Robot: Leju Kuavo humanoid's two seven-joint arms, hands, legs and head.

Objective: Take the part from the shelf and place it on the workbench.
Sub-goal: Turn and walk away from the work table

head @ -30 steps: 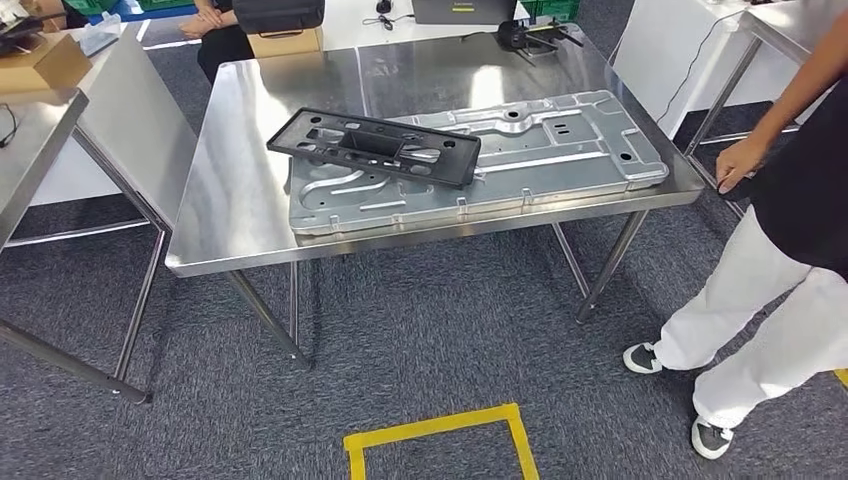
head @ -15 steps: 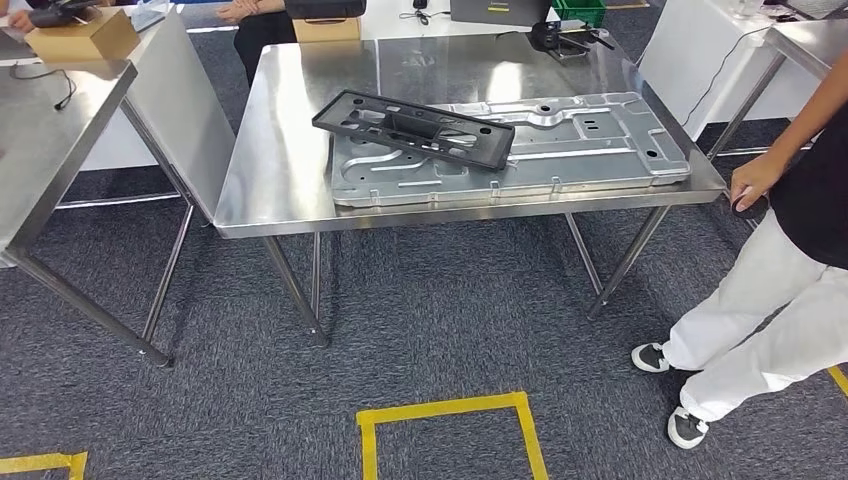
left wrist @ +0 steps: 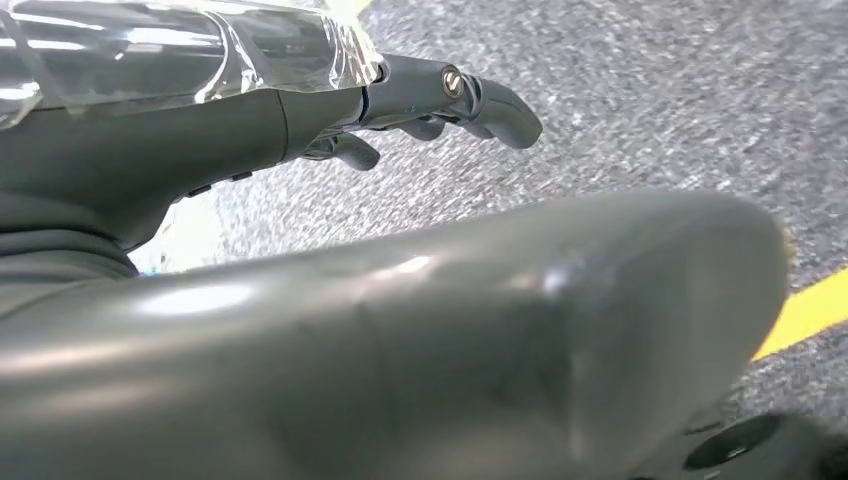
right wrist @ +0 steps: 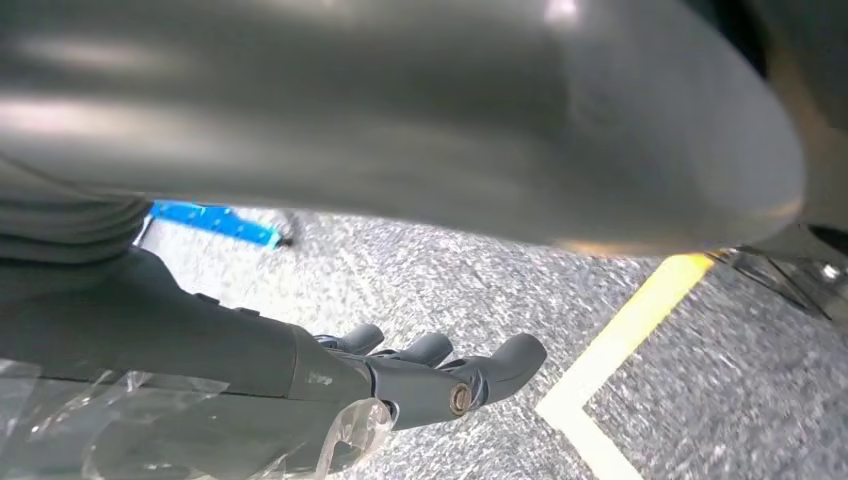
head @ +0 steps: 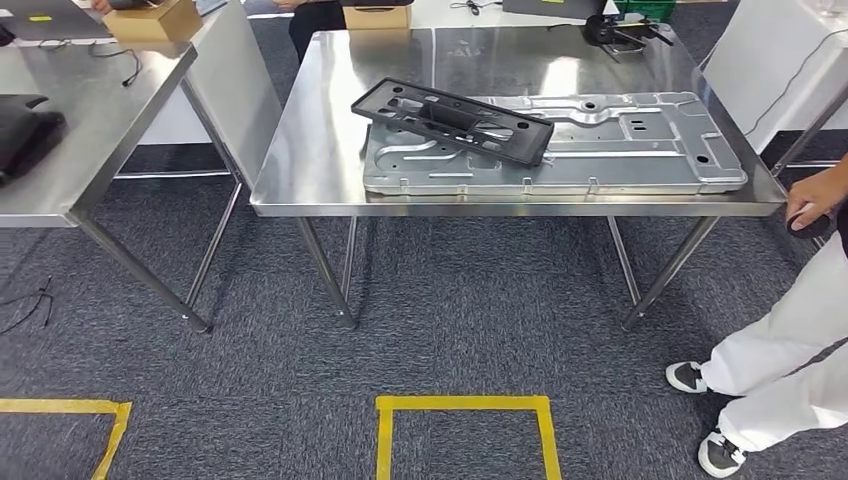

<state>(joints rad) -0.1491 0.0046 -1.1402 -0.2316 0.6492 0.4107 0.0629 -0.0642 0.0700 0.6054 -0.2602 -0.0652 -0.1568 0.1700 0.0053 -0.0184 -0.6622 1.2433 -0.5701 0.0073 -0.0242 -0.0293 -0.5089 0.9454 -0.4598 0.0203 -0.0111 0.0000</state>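
A black plastic frame part [head: 450, 120] lies flat across the left end of a large silver stamped metal plate [head: 620, 150] on the steel workbench [head: 300, 170], seen ahead in the head view. My left hand [left wrist: 440, 95] hangs over grey carpet with its fingers apart and nothing in it. My right hand [right wrist: 440, 375] also hangs above the carpet, fingers loosely extended and holding nothing. Both hands are well away from the workbench.
A second steel table [head: 90, 120] stands at the left with a black object [head: 25, 130] on it and a cardboard box [head: 155, 20] on the white desk behind it. A person [head: 790, 330] in white trousers stands at the workbench's right end. A yellow tape square [head: 465, 405] marks the carpet.
The camera has turned left: the workbench has slid rightward in the picture and more of the left table has come in. The black part and metal plate keep their places on the workbench.
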